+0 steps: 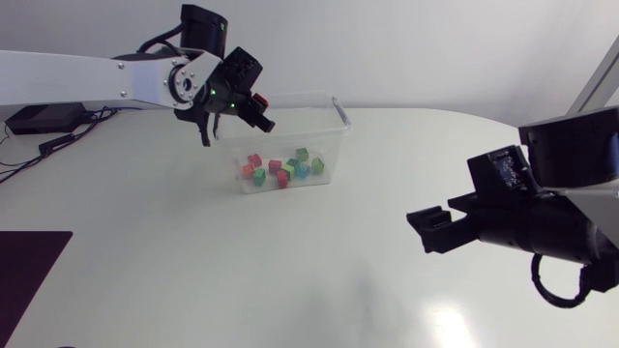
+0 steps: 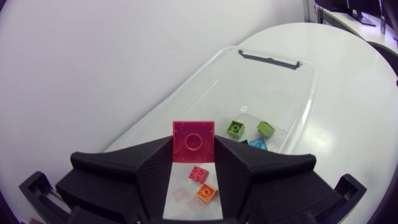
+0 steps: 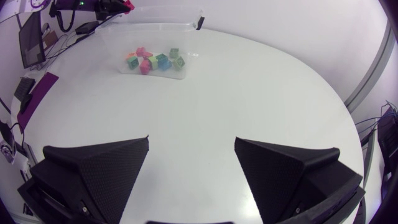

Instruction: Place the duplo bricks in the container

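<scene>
A clear plastic container [image 1: 338, 114] stands at the back middle of the table with several duplo bricks [image 1: 282, 169] in red, green, orange and blue inside. My left gripper [image 1: 259, 106] hangs over the container's left rear corner, shut on a red duplo brick [image 2: 194, 142]. In the left wrist view that brick sits between the two fingers, above the open container [image 2: 306, 99] and the bricks [image 2: 203, 182] on its floor. My right gripper [image 1: 428, 230] stands open and empty at the right, well away from the container [image 3: 163, 26].
A dark mat [image 1: 24, 271] lies at the table's front left edge. A black box with cables [image 1: 39, 120] sits at the far left. The container has a black handle clip [image 1: 341, 109] on its right end.
</scene>
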Robot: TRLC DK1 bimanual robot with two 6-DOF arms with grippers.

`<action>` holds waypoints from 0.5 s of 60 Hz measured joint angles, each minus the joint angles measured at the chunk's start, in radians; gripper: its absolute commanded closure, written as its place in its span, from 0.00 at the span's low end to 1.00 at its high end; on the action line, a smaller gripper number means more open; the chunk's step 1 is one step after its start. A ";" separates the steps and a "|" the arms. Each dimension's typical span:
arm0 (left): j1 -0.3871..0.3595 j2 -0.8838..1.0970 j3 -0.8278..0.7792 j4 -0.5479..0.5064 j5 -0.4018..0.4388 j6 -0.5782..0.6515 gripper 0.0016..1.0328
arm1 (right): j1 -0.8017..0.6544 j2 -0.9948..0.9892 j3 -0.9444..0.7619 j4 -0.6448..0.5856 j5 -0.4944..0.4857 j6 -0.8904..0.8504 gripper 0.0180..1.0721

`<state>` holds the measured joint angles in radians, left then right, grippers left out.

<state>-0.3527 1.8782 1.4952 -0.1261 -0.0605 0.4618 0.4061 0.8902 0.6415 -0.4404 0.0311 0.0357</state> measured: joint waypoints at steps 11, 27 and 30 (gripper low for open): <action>-0.001 0.053 0.047 -0.032 -0.073 -0.052 0.04 | 0.013 -0.041 -0.021 0.000 0.039 -0.011 0.05; -0.001 -0.075 0.002 -0.037 -0.140 -0.078 0.04 | -0.005 -0.136 -0.021 -0.015 0.070 -0.039 0.05; -0.001 -0.134 -0.032 -0.037 -0.159 -0.080 0.04 | -0.022 -0.154 -0.021 -0.023 0.071 -0.042 0.05</action>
<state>-0.3534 1.7447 1.4628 -0.1631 -0.2199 0.3820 0.3840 0.7361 0.6205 -0.4629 0.1020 -0.0059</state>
